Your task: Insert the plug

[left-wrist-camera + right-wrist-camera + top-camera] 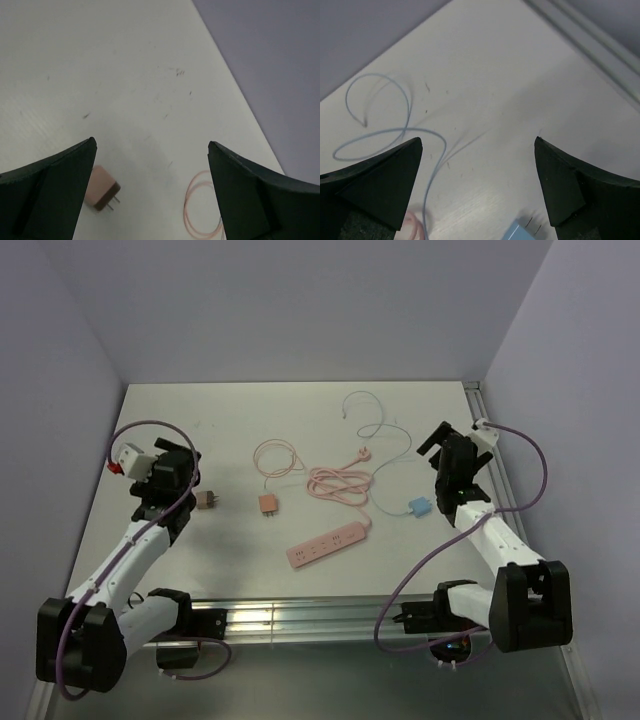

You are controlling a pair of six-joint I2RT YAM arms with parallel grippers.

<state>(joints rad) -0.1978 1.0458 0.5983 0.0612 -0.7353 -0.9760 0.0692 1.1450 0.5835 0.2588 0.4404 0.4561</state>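
Insertion not yet begun: brown plug (207,501) lies loose on the surface (200,420) at middle left of the overhead frame, apart from the pink power strip (328,544) at lower centre. Left claw (151,145) and right claw (478,141) hang spread, empty; grasping, inserting remain.

Left end effector (151,143) spread wide, right end effector (478,140) likewise

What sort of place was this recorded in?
Most likely a lab robot cell, not a home: a white table boxed in by plain lavender walls, an aluminium rail along its near edge, and a pink power strip and small chargers laid out.
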